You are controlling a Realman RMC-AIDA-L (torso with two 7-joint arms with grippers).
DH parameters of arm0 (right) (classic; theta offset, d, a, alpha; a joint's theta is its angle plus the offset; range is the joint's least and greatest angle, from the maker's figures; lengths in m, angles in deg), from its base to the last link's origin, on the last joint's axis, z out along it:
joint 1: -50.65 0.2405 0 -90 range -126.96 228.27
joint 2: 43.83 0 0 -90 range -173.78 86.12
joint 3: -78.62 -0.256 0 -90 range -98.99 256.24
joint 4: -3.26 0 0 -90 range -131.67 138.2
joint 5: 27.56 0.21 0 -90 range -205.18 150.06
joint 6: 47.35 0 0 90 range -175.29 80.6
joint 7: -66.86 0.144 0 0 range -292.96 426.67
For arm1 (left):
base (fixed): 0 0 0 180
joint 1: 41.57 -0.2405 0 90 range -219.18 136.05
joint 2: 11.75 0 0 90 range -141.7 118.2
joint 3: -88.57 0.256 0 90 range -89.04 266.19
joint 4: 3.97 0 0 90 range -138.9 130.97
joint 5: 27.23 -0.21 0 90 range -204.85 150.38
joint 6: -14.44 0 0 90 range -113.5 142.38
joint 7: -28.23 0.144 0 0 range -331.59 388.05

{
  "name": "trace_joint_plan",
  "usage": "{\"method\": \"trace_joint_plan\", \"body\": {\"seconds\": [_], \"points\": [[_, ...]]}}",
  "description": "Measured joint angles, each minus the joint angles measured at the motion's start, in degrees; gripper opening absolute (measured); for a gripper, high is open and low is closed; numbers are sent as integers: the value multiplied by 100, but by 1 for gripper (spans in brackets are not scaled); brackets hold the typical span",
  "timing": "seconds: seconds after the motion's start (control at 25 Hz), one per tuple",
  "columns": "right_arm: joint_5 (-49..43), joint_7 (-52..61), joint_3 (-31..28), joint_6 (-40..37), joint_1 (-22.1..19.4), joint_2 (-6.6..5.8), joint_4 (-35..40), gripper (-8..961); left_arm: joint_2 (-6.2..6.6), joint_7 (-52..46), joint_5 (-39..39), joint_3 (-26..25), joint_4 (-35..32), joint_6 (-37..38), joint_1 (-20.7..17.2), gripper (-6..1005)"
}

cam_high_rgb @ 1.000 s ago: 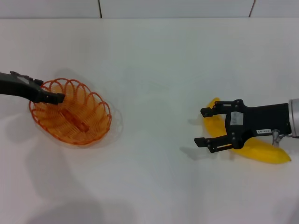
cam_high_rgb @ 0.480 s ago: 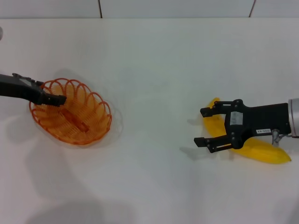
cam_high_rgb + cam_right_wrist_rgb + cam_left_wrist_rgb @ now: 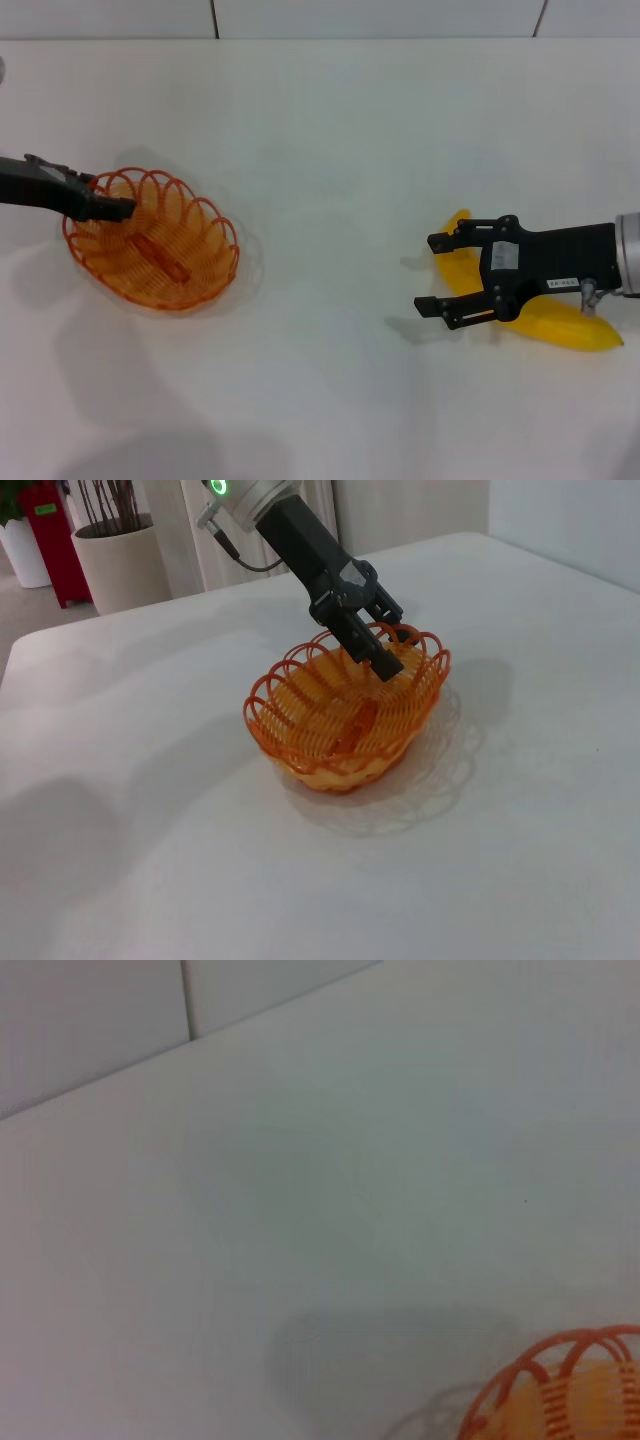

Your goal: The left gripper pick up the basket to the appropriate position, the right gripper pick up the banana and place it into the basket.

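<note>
Sitting on the white surface (image 3: 330, 140) at left, orange basket (image 3: 152, 243) holding nothing but the left gripper (image 3: 118, 210) open over its far rim; well apart at right, banana (image 3: 560, 322) lying flat, middle hidden beneath the spread-fingered right gripper (image 3: 437, 273).

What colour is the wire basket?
Orange. The shallow looped-wire basket shows best in the right wrist view.

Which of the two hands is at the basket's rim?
The left hand, reaching over the orange basket at its scalloped rim. The right hand is far across the white table, open over the banana.
</note>
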Motion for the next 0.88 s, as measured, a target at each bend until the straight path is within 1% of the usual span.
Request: {"method": "trace_joint_plan", "body": {"seconds": [0.4, 0.6, 0.72, 0.88], "points": [[-20, 0, -1, 35, 0, 0, -2, 892, 0, 0, -23, 0, 0, -4, 1, 569], [-85, 0, -1, 57, 0, 0, -7, 892, 0, -3, -65, 0, -35, -27, 1, 364], [-87, 0, -1, 59, 0, 0, -9, 891, 0, -4, -78, 0, -41, -29, 1, 143], [-88, 0, -1, 61, 0, 0, -9, 891, 0, -6, -85, -1, -46, -29, 1, 121]]}}
